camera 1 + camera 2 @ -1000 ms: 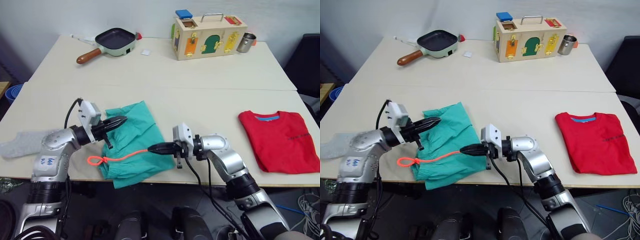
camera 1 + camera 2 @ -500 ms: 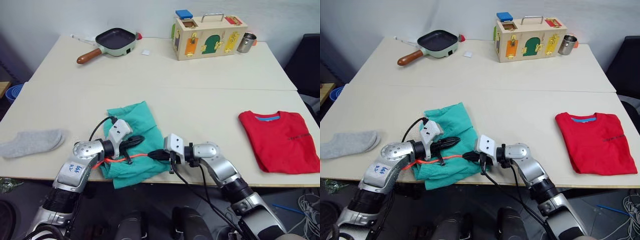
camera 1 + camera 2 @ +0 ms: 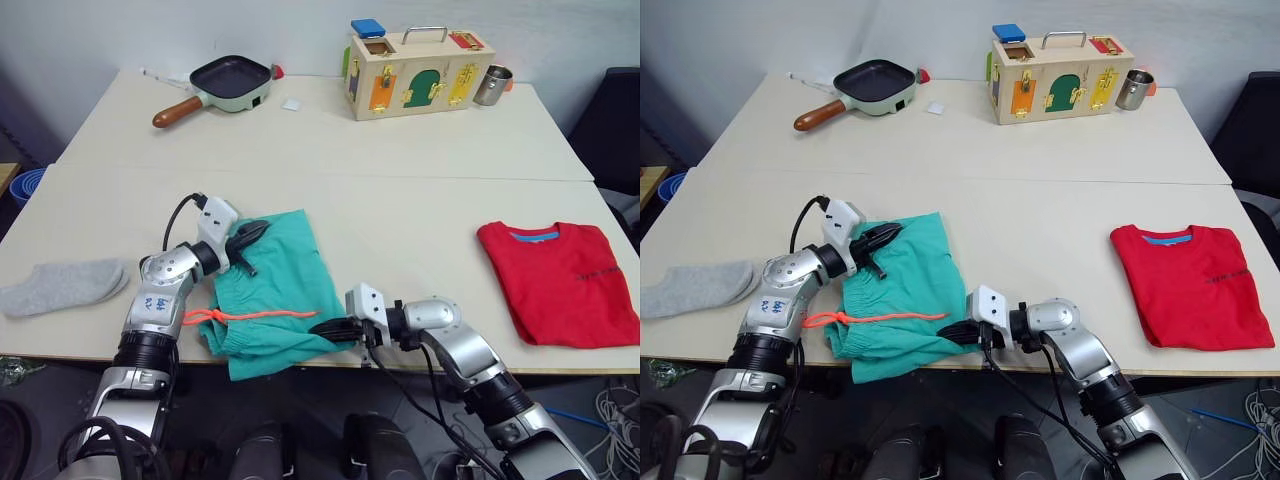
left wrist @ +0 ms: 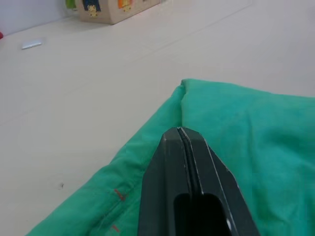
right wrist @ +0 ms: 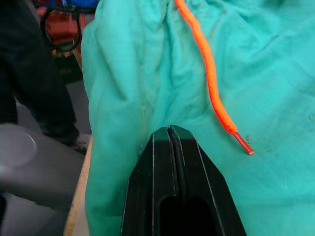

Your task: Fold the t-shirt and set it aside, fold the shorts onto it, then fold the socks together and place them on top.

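Shorts (image 3: 268,290) are spread at the table's (image 3: 400,190) near edge; the left gripper (image 3: 252,233), fingers pressed together, is laid on their far corner; the right gripper (image 3: 330,328), likewise closed, is set against their near hem; nothing is gripped.

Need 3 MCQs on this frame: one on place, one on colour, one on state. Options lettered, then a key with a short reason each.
1. Where is the t-shirt?
A. on the table's right side, apart from the shorts
B. under the shorts
C. beside the frying pan

2. What colour is the drawstring on the shorts?
A. white
B. neon orange
C. black

3. How are the fingers of the left gripper and the right gripper?
A. both wide open
B. left open, right shut
C. both pressed together over the shorts

Key:
1 A: the red shirt lies folded on the table far to the right of the teal shorts.
2 B: the cord across the waistband is bright orange.
3 C: each wrist view shows its two fingers meeting with no gap, teal fabric beyond.
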